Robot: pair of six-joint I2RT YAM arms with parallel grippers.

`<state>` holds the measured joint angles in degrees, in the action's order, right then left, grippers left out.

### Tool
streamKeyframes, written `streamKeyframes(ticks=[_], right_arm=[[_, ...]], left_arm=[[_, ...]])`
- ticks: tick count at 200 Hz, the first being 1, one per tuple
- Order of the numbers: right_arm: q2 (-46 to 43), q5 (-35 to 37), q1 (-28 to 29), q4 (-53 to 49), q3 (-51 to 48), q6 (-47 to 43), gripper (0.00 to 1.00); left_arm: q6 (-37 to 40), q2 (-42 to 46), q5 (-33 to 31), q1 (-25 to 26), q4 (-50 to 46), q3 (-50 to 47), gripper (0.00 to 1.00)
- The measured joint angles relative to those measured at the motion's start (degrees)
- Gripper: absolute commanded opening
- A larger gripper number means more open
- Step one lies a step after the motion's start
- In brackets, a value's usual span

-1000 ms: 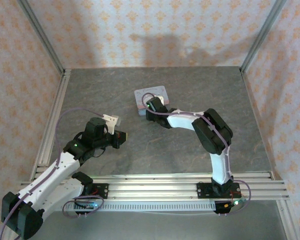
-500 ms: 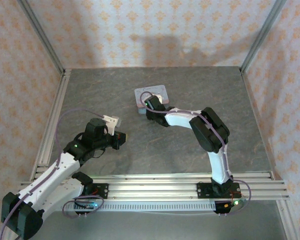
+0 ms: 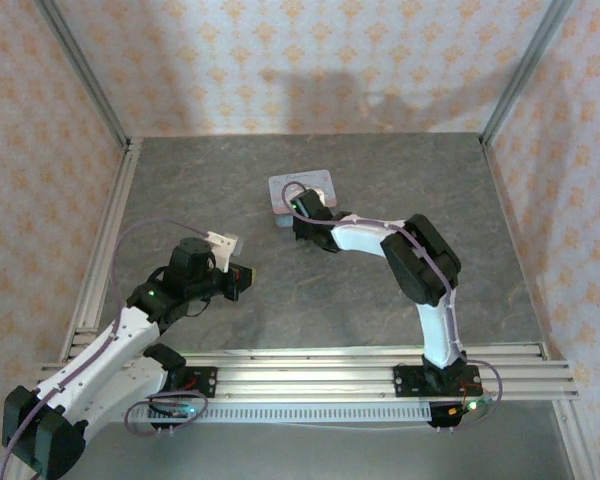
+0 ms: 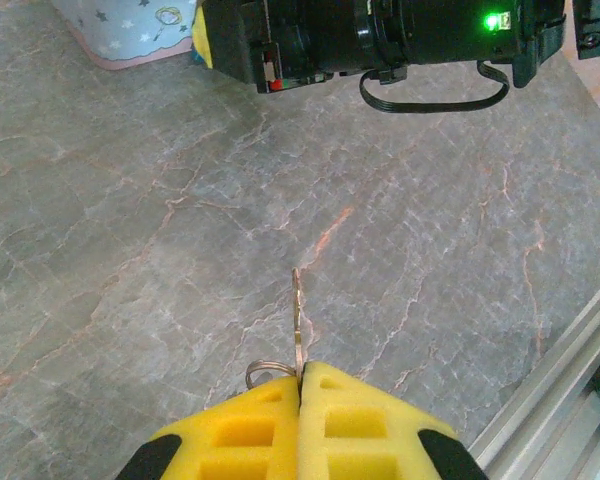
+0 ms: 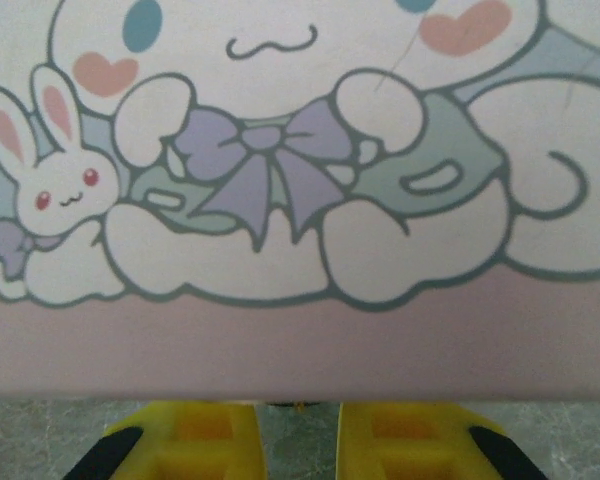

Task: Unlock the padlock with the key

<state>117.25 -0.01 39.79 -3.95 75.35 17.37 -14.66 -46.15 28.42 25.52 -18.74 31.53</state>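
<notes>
My left gripper [image 4: 300,372], well apart from the tin [image 5: 300,340] on its near-left side, is pressed together on the key [image 4: 297,320], blade pointing out. At the tin's near edge, my right gripper [image 5: 298,435] has its fingers slightly apart. I cannot tell whether they pinch the padlock. I judge this is the securing of the padlock; next the key tip must line up finely with the keyhole.

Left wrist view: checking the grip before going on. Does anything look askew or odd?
Nothing stands out. The key pokes nearly straight out of the shut left claw, its ring beside it, over an unmarked table.
</notes>
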Motion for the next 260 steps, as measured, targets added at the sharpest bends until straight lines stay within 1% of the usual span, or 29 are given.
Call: streamKeyframes(ticks=[29, 69, 141, 173, 208, 260], right_arm=[[-1.42, -3.58, -0.09, -1.9, -0.59, 1.03, 0.11], [-4.76, -7.8, 0.31, -3.91, -3.78, 3.61, 0.09], [-9.51, -13.86, 3.41, -10.21, -6.1, 7.37, 0.07], [-11.15, -15.96, 3.41, -14.64, -5.97, 7.48, 0.06], [-11.26, -19.5, 3.26, -21.09, -3.65, 6.64, 0.05], [-11.26, -24.87, 1.62, -24.35, -1.07, 6.4, 0.04]], left_arm=[[0.74, 0.04, 1.4, 0.0, 0.48, -0.15, 0.0], [1.27, -0.02, 3.02, 0.11, 2.75, -1.27, 0.0], [1.27, -3.32, 3.67, 2.62, 7.08, -5.33, 0.0], [1.27, -4.9, 3.63, 4.09, 10.62, -7.39, 0.0], [1.36, -8.48, 3.67, 4.5, 14.62, -9.11, 0.0], [2.25, -12.22, 3.72, 4.5, 20.96, -9.64, 0.0]])
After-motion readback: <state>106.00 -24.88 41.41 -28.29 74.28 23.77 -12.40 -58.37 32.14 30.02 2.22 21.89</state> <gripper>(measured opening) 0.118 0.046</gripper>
